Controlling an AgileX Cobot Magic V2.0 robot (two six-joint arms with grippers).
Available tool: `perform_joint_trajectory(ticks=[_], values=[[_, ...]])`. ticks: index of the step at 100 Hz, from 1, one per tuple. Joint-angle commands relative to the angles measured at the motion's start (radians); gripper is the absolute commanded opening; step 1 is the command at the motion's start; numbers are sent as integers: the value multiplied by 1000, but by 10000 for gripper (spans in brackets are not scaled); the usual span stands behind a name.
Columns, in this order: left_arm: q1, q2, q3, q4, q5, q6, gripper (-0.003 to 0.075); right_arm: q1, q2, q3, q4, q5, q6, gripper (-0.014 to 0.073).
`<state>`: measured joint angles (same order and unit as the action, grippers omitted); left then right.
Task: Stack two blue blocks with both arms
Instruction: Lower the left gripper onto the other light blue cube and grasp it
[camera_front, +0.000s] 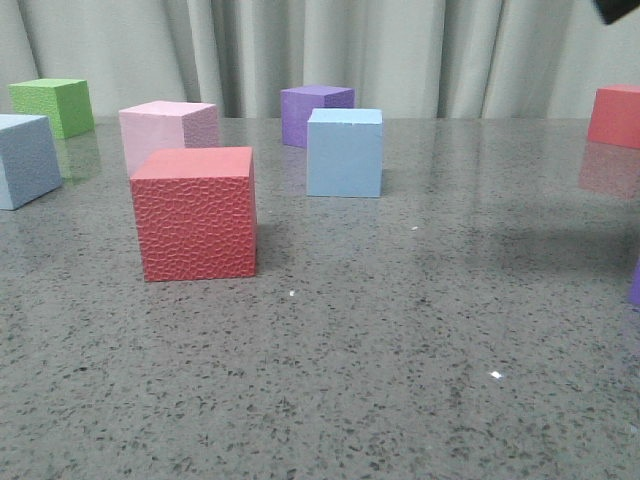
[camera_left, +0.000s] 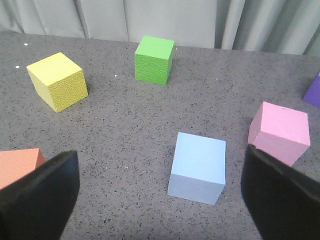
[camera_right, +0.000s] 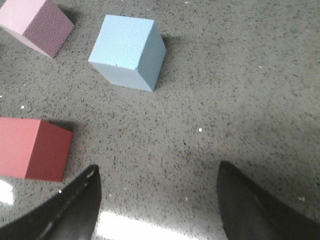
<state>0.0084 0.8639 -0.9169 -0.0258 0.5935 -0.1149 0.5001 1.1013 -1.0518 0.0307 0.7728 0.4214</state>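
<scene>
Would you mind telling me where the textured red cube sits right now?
In the front view, the textured red cube sits left of centre, nearest the camera, just in front of the pink cube and left of a blue block.

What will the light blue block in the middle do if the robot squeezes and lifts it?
The light blue block looks like matte foam, so it is probably light and may give slightly when squeezed. Its flat faces and square edges suggest it will not roll. Its dull surface probably grips well rather than slipping.

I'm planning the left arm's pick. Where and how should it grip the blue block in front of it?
Come straight down on the blue block and close the open left gripper on two opposite side faces; it sits flat, with free space all around.
</scene>
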Motion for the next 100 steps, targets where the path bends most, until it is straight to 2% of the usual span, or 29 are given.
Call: perform_joint_trajectory(ticks=[1, 10, 21, 44, 70, 100], values=[[2, 55, -86, -40, -12, 39, 629, -1, -102, 44, -18, -107, -11, 493], [2, 134, -149, -95, 58, 99, 629, -1, -169, 92, -19, -114, -11, 493], [2, 237, -231, -106, 149, 106, 629, -1, -222, 123, -19, -104, -11, 493], [2, 437, -404, -125, 329, 157, 629, -1, -241, 126, -19, -90, -11, 493], [2, 602, -519, -156, 435, 187, 629, -1, -241, 126, -22, -91, -11, 493], [-23, 691, -530, -194, 428, 231, 629, -1, -241, 126, -24, -92, -11, 493]])
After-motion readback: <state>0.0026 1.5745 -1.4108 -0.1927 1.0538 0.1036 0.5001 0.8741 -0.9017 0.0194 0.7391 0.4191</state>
